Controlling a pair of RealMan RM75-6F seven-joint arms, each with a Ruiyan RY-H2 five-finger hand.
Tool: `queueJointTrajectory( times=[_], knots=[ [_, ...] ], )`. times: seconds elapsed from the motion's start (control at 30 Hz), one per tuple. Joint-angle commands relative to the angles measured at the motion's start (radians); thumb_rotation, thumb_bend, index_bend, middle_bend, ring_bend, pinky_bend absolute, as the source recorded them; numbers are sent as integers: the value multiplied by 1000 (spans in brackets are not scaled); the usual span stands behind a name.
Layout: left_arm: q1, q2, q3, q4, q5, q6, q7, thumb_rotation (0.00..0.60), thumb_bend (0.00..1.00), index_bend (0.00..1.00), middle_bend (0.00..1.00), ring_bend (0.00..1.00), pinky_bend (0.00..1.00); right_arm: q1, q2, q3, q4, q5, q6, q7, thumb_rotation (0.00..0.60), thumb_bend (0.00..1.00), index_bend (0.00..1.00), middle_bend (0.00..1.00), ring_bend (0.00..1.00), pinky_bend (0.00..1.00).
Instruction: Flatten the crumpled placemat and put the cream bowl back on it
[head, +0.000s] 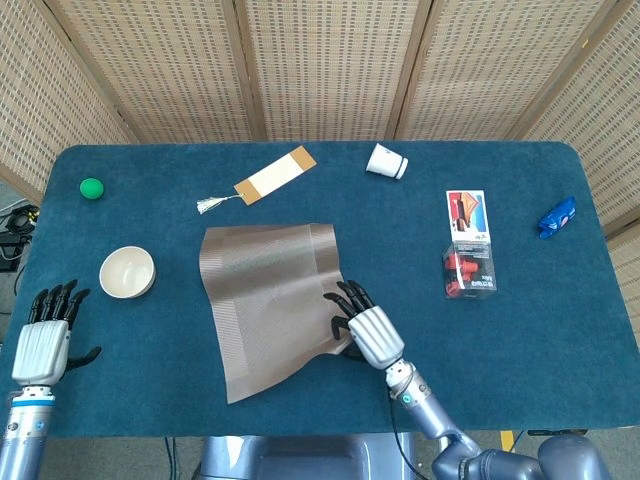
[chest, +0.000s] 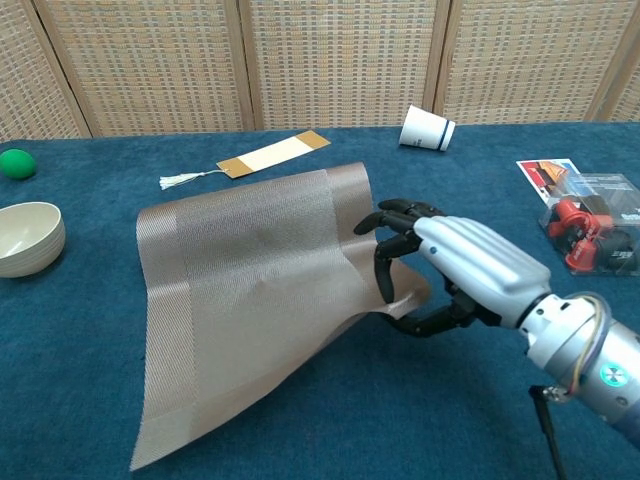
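gripping the near right corner of the placemat, the right hand has its upper fingers curled over the mat's top face and its thumb tucked beneath, so the corner is pinched and lifted slightly off the table. the mat lies at the table's middle, skewed, its right edge raised and bowed near the hand, its far part curled up off the blue cloth. judged from the curl and sag, it is a thin woven sheet: light, flexible, springy rather than limp, and likely to slide easily over the cloth. a pinch at a corner or along the border band suits it; pressing down with a flat palm would probably serve for smoothing.

the left hand hovers at the near left edge of the table, fingers extended and apart, holding nothing. just beyond it sits the cream bowl, upright, well left of the mat and not touching it. the bowl looks rigid and smooth, best taken by the rim. the mat is not yet flat, and the bowl is not yet returned.
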Motion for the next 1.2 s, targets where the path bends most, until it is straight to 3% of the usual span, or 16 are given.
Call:
queueJointTrajectory(
  times=[0.03,0.73,1.2],
  knots=[
    [1,-1,1,-1,2,3,4,600,91,139,0,0,0,-22,52,2,-19,12,16,0,600,605,728,265,12,0],
    [4,-9,3,-4,10,13,28,600,92,139,0,0,0,-71,237,24,-14,52,26,42,600,602,738,266,16,0],
    [5,-9,3,-5,13,18,32,600,92,139,0,0,0,-48,353,36,6,75,-51,17,600,589,739,267,18,0]
  ],
)
